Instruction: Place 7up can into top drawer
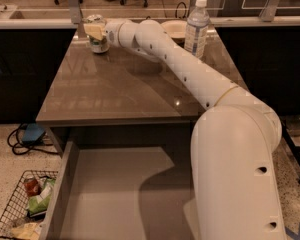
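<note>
The 7up can [99, 44], white and green with a silver top, is at the far left corner of the brown tabletop [115, 91]. My gripper [96, 31] reaches across the table from the right, and its fingers [93, 31] close around the can's upper half. The can rests on the tabletop. The top drawer [115, 199] is pulled open below the table's front edge; its flat bottom is bare, and my arm covers its right part.
A clear water bottle [196, 26] stands at the back right of the table, behind my arm, with a pale bowl [172, 29] beside it. A wire basket [20, 211] holding packets sits on the floor left of the drawer. A dark counter runs behind the table.
</note>
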You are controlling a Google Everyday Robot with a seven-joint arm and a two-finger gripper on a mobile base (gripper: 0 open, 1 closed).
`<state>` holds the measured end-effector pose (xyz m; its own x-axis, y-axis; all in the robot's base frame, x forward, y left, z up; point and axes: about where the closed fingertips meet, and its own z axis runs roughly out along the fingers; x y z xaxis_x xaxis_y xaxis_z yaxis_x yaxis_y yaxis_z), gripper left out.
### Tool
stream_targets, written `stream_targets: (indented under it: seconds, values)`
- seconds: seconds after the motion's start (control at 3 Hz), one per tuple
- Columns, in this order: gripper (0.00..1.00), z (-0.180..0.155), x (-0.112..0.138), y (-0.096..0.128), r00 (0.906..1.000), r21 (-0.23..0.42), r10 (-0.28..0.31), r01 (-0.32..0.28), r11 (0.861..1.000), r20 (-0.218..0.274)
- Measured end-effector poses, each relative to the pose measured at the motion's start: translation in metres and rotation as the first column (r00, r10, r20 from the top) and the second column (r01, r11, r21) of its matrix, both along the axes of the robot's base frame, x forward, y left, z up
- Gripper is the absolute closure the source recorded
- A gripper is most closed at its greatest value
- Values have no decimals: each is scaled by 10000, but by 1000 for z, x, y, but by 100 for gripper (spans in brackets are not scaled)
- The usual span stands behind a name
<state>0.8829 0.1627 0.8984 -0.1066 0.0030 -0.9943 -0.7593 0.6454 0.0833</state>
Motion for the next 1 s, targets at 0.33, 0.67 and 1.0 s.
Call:
stream_targets:
  seconds: [0.33, 0.67, 1.0]
  values:
    - [100, -1, -1, 3, 10000, 2, 39, -39, 10000, -12]
    - [100, -1, -1, 3, 10000, 2, 41, -41, 10000, -13]
    - [100, 13, -12, 4, 9996, -292, 271, -270, 9992, 42]
